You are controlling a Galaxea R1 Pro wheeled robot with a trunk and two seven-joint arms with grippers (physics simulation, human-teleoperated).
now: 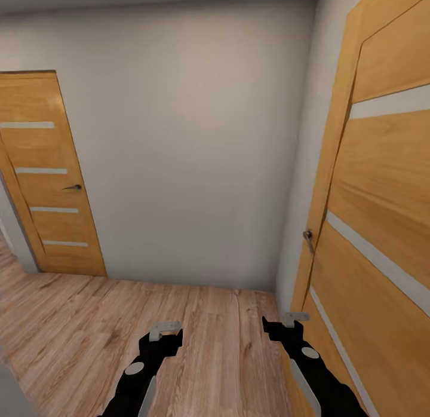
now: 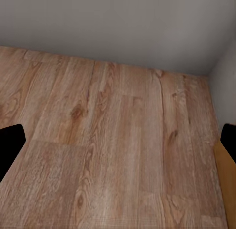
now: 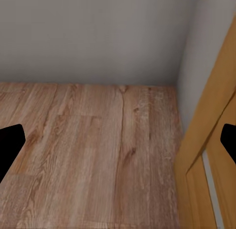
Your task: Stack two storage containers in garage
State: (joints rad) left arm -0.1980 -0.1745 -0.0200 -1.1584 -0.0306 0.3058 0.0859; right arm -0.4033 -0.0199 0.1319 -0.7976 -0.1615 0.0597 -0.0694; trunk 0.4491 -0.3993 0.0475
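Hallway corner from the head camera: a closed wooden door (image 1: 51,172) at mid left, another door (image 1: 382,226) filling the right edge, a blank wall (image 1: 191,142) between. My left gripper (image 1: 165,332) and right gripper (image 1: 294,321) sit low at the bottom, tucked in and carrying nothing, I judge for driving. Neither bin is in sight. Left wrist camera: plank floor (image 2: 118,150) under dark fingertips (image 2: 10,143) at either edge, jaws spread wide. Right wrist camera: its fingertips (image 3: 10,140) likewise spread over planks beside the door frame (image 3: 206,140).
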